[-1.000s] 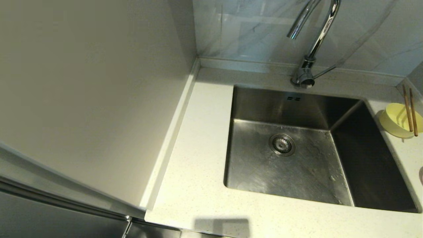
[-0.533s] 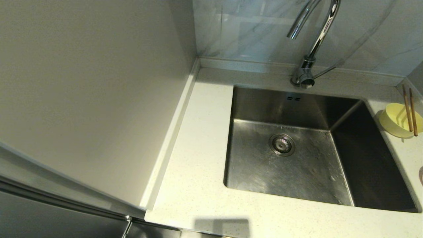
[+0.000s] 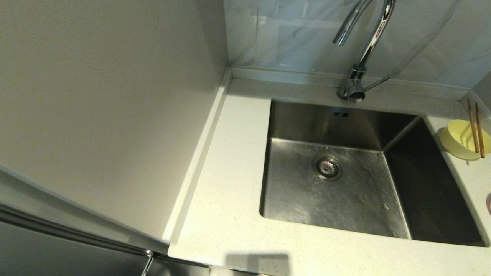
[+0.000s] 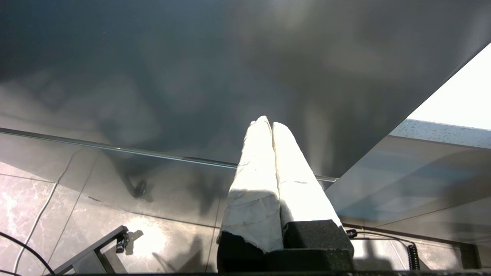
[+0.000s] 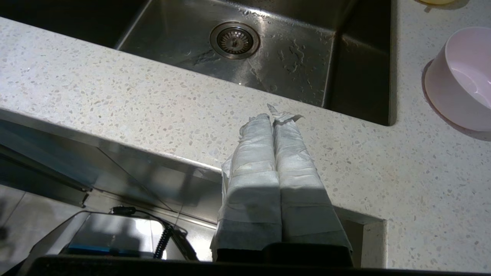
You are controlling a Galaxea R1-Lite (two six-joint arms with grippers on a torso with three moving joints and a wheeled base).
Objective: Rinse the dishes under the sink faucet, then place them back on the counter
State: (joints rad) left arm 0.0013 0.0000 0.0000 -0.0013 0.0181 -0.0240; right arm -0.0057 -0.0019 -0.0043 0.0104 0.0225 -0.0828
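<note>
The dishes sit on the counter point(image 3: 230, 161) to the right of the sink point(image 3: 341, 191): a pale-yellow bowl point(image 3: 460, 143) near the back right corner with 2 brown chopsticks point(image 3: 475, 128) laid across its rim, and a pale-pink bowl point(image 5: 458, 78) nearer the front edge, barely showing at the head view's right border. The basin holds nothing but its strainer drain point(image 3: 327, 167), and the faucet point(image 3: 360, 50) arches over it from the back edge with no water running. Neither arm appears in the head view. The right gripper point(image 5: 273, 115) hovers over the counter's front edge, its 2 white-wrapped fingers pressed together and holding nothing; the left gripper point(image 4: 267, 122) hangs low beside a dark cabinet front, likewise closed and empty. Nothing has been rinsed, so the whole job lies ahead. The likely trouble is the chopsticks: resting loose on the rim, they would probably roll off if the yellow bowl were lifted or tilted first. Both bowls stand close to the basin, so a nudge from closed fingers could push one over its edge.
</note>
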